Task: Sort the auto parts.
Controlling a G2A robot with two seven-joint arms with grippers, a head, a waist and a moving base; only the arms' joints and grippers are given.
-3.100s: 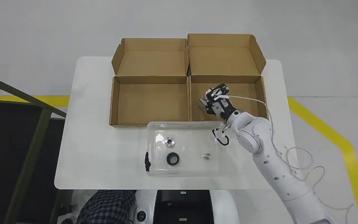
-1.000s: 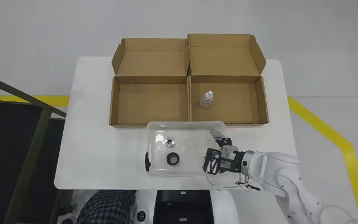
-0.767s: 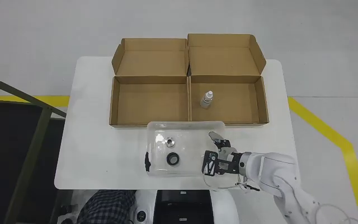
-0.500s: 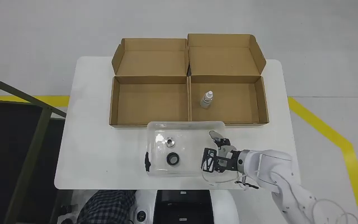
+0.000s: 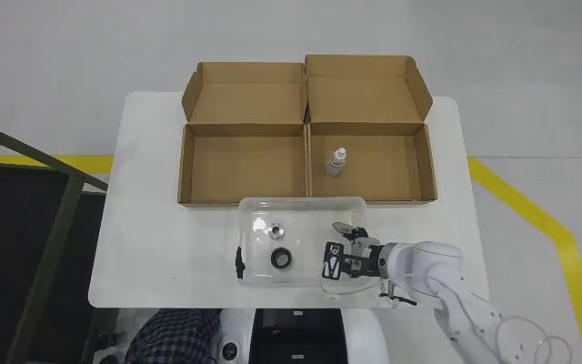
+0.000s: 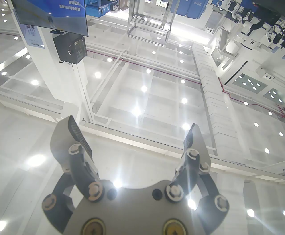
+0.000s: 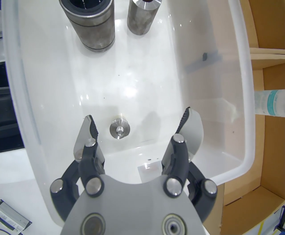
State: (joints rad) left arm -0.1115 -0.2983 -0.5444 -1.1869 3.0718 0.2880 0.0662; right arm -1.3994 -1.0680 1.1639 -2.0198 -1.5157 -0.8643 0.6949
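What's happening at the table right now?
The right gripper hangs open inside the clear plastic bin, just above a small metal fitting, not gripping it. A dark-ringed bushing and a steel cylinder stand farther along. A small white bottle stands in the right cardboard box. The left gripper is open, pointing at the ceiling.

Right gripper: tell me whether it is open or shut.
Open. The right gripper has its fingers wide apart, clamping nothing; the small metal part sits loose in the clear bin.
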